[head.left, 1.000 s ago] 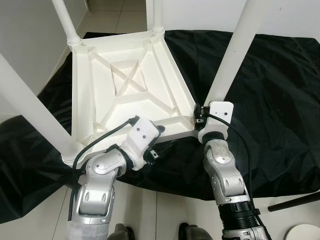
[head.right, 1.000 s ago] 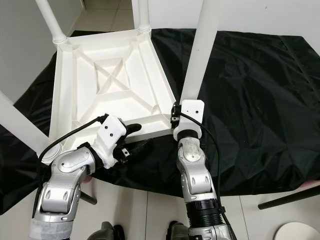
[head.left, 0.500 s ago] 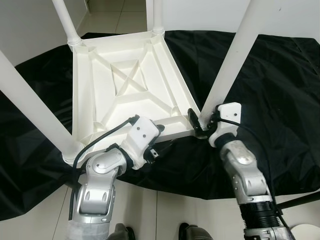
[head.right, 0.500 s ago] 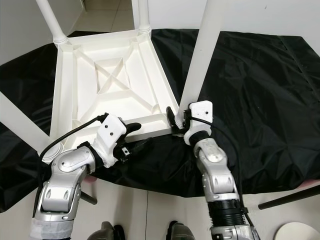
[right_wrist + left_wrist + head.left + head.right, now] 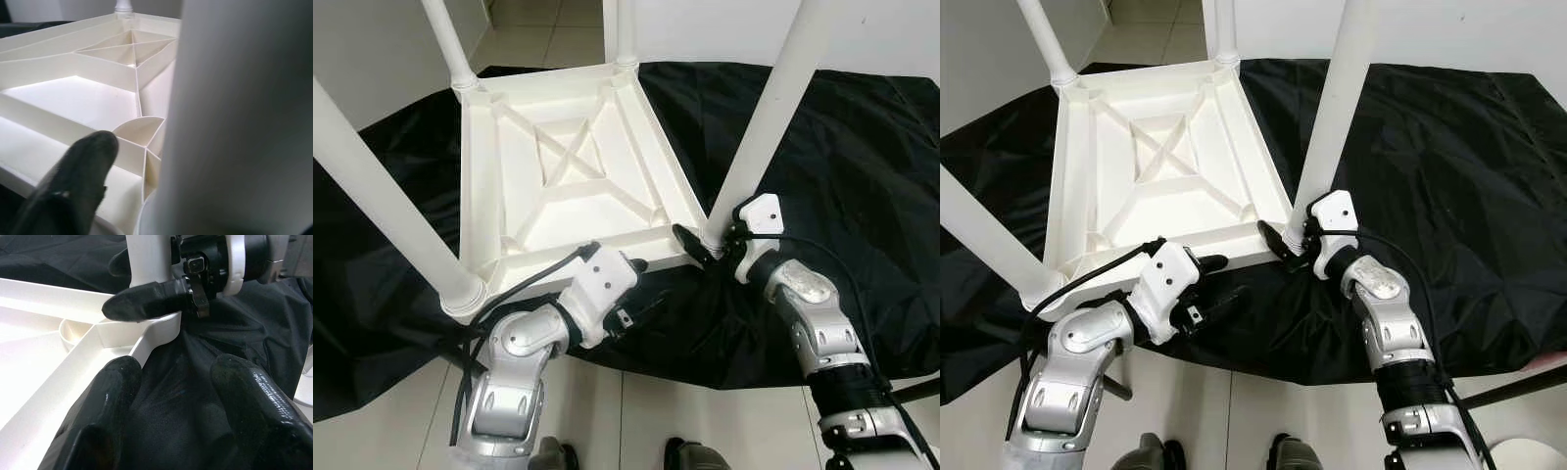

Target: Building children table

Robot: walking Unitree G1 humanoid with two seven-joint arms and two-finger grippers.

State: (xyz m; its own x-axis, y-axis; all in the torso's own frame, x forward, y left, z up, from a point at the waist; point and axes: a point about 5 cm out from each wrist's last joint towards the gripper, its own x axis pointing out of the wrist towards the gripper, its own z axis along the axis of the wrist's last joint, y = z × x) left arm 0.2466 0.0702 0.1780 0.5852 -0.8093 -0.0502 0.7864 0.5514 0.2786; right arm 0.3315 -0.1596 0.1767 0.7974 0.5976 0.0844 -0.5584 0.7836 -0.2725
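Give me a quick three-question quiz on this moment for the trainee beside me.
1. True or false: the white table lies upside down on the black sheet, legs pointing up.
2. Which gripper is at the base of the near right leg? A) left gripper B) right gripper
3. Fill in: the left gripper hovers open at the table's near ____.

Key: 1 true. 2 B, the right gripper, one finger on each side of the leg. 3 edge.

Bright, even light; wrist views blurred close-up.
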